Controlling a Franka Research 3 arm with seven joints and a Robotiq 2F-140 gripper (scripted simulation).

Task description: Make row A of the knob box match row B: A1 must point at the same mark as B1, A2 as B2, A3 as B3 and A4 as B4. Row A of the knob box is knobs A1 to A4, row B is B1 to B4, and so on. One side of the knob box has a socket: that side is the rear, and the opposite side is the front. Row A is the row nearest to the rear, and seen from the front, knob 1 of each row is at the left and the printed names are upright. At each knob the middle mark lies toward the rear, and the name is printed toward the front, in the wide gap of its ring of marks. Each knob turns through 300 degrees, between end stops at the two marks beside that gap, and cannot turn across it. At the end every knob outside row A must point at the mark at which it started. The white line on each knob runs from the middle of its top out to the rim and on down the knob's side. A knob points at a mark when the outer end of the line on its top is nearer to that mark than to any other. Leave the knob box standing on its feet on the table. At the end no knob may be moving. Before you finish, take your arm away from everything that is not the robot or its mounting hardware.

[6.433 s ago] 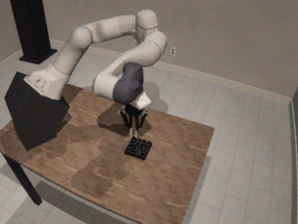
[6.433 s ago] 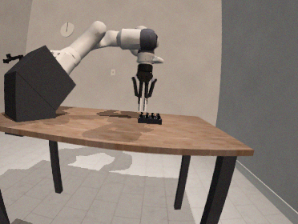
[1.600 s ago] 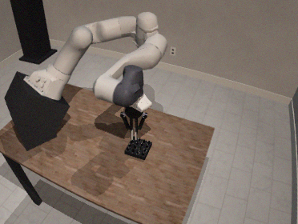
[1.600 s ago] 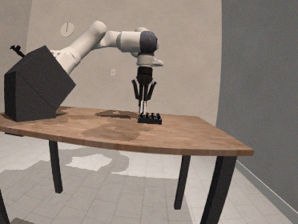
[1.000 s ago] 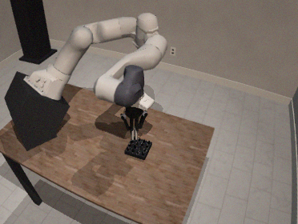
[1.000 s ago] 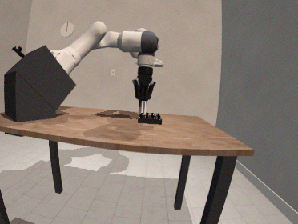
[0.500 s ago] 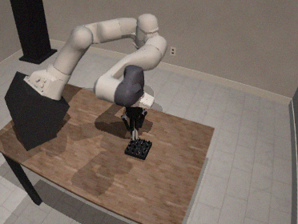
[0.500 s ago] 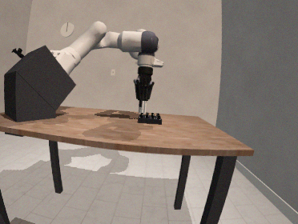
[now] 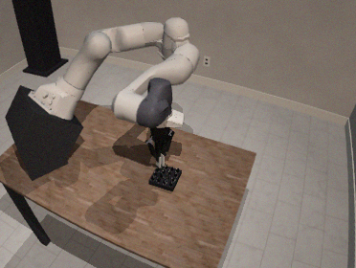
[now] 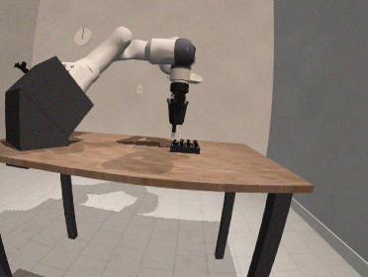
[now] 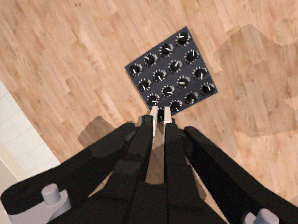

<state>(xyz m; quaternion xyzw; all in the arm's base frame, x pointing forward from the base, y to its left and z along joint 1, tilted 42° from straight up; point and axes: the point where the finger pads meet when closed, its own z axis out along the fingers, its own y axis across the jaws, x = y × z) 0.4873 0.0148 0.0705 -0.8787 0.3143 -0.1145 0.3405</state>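
From my station: black knobs (image 11: 174, 65) with white lines; beneath them, brown wood-grain table (image 9: 206, 191) (image 10: 148, 170) (image 11: 65, 55).
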